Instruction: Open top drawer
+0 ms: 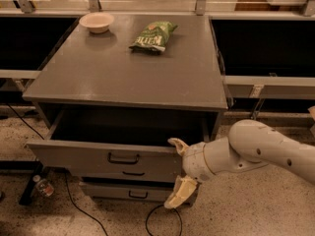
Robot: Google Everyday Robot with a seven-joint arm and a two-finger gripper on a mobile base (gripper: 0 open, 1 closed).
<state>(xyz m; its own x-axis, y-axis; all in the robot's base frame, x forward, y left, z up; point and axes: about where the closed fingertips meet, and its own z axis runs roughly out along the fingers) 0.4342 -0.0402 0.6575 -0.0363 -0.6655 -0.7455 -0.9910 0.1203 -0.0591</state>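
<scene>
The top drawer (74, 154) of the grey cabinet is pulled out, showing its dark inside and a small black bar handle (123, 159) at the centre of its flat front. My gripper (178, 170) is at the drawer's right front corner, right of the handle. One cream finger (178, 144) curls over the front's top edge, the other (179, 192) hangs well below it, so the fingers stand spread apart. The white arm (256, 151) comes in from the right.
Two lower grey drawers (129, 193) with black handles sit under the top one. On the cabinet top (123, 73) are a white bowl (96, 21) and a green chip bag (153, 35). A bottle (43, 186) and cables lie on the speckled floor at left.
</scene>
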